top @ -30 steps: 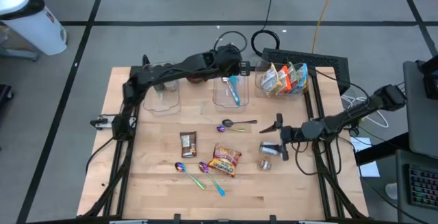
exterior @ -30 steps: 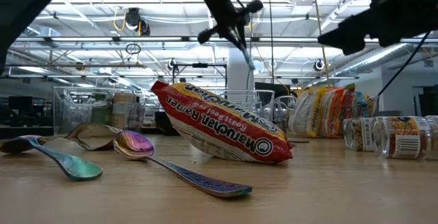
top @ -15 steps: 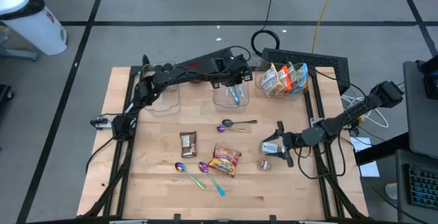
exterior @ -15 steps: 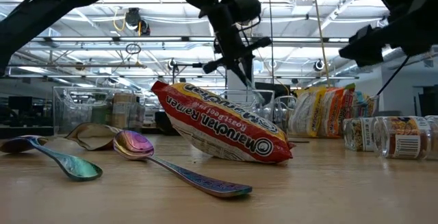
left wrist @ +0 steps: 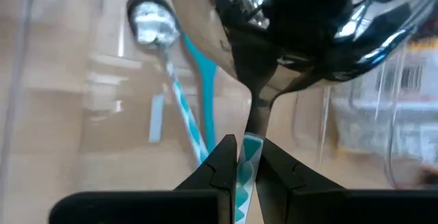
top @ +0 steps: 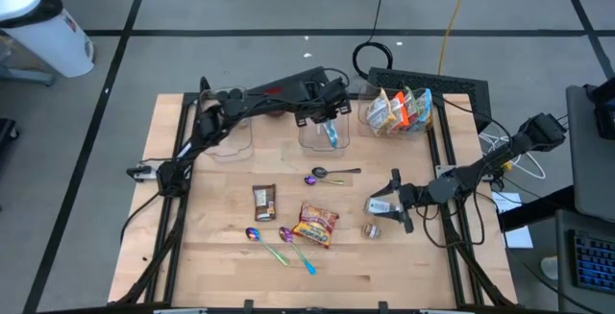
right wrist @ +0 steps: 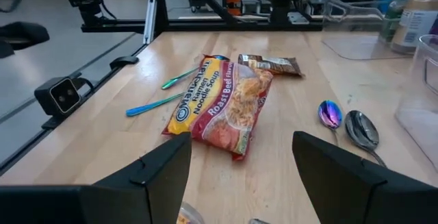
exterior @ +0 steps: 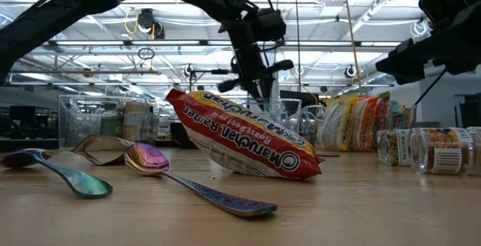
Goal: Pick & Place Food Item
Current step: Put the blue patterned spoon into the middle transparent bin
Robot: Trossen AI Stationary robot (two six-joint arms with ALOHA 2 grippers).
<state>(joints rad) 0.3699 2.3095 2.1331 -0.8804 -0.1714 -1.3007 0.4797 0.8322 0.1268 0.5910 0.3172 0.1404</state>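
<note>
The left hand (top: 330, 122) reaches over the clear middle bin (top: 322, 133) at the far side of the bench (top: 221, 256), its fingers pinched shut on the handle of a teal spoon (left wrist: 246, 169); the left wrist view shows that spoon's shiny bowl close to the lens and another teal spoon lying in the bin below it. The right hand (top: 382, 205) hovers low over the right part of the bench with its fingers spread wide and nothing between them. Two small jars lie at that hand: one jar (top: 381, 206) just under it, the other (top: 371, 229) a little nearer the front edge. The ramen packet (top: 316, 224), red and yellow, lies flat on the bench to the left of the right hand, apart from it and not touched; in the right wrist view it lies straight ahead of the open fingers. A brown snack bar (top: 263, 201) lies just beyond the packet on its left side, two iridescent spoons (top: 279, 244) lie at its front left, and two more spoons (top: 332, 174) lie between the packet and the middle bin. A bin of bright food pouches (top: 399, 110) stands at the far right
</note>
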